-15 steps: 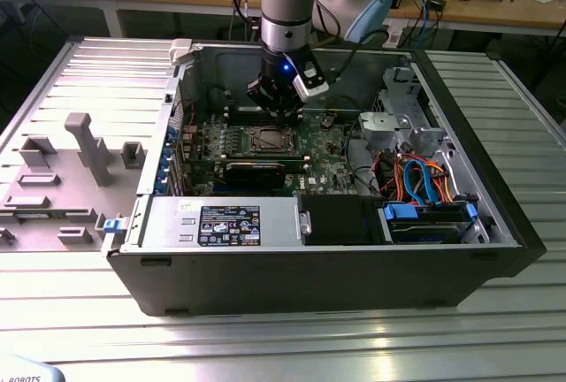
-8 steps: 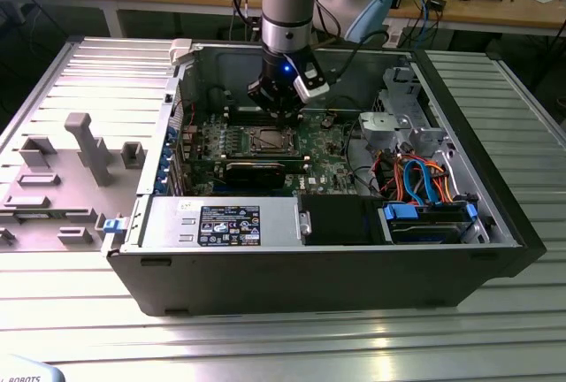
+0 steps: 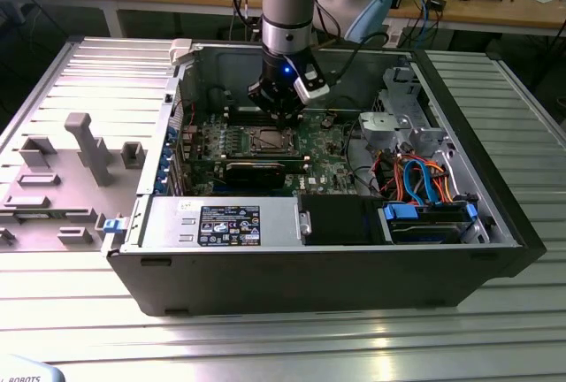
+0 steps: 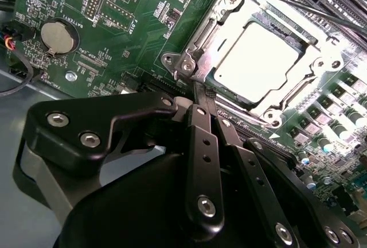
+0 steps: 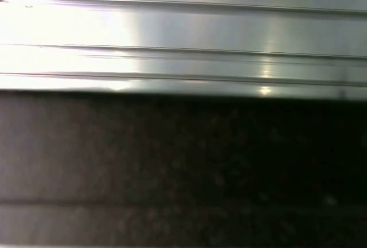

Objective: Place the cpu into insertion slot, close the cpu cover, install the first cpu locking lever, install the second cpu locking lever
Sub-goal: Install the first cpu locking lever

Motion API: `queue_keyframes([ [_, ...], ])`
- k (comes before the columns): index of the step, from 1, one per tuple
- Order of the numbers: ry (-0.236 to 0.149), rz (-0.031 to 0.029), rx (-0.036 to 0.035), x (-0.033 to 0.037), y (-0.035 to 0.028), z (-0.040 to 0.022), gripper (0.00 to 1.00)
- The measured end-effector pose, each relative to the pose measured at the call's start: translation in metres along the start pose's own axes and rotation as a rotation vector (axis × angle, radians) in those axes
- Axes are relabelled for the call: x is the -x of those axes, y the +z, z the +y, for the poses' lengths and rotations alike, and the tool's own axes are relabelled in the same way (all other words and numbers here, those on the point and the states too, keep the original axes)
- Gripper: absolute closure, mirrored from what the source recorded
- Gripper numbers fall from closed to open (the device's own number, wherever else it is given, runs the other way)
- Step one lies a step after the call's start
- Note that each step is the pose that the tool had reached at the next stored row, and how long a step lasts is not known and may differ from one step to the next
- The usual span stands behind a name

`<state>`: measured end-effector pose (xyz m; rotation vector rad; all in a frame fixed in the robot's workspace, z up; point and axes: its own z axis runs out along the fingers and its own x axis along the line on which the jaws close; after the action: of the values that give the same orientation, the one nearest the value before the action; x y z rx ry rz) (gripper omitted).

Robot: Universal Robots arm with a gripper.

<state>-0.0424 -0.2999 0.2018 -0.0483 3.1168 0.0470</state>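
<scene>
Cpu (image 4: 256, 61) sits under its cover (image 4: 229, 21) at upper right, and our gripper (image 4: 198, 90), jaws pressed together, touches the socket's near corner.

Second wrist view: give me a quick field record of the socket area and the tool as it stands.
cpu: seated in the insertion slot, pale grey top showing
cpu cover: lying down over the socket, framing the chip
tool: fingers together, tip at the socket's corner, holding nothing visible
coin cell battery: on the green motherboard, apart from the socket
</scene>
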Motion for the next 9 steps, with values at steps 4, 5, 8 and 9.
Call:
queue_keyframes([
  [4, 0.0, 0.001, 0.001, -0.0004, -0.0001, -0.0006, 0.89],
  [5, 0.0, 0.001, 0.0046, -0.0004, -0.0001, -0.0005, 0.89],
  [8, 0.0, 0.0, 0.0074, -0.0001, -0.0021, -0.0001, 0.89],
  [9, 0.0, 0.0003, 0.0066, -0.0001, -0.0043, -0.0002, 0.89],
])
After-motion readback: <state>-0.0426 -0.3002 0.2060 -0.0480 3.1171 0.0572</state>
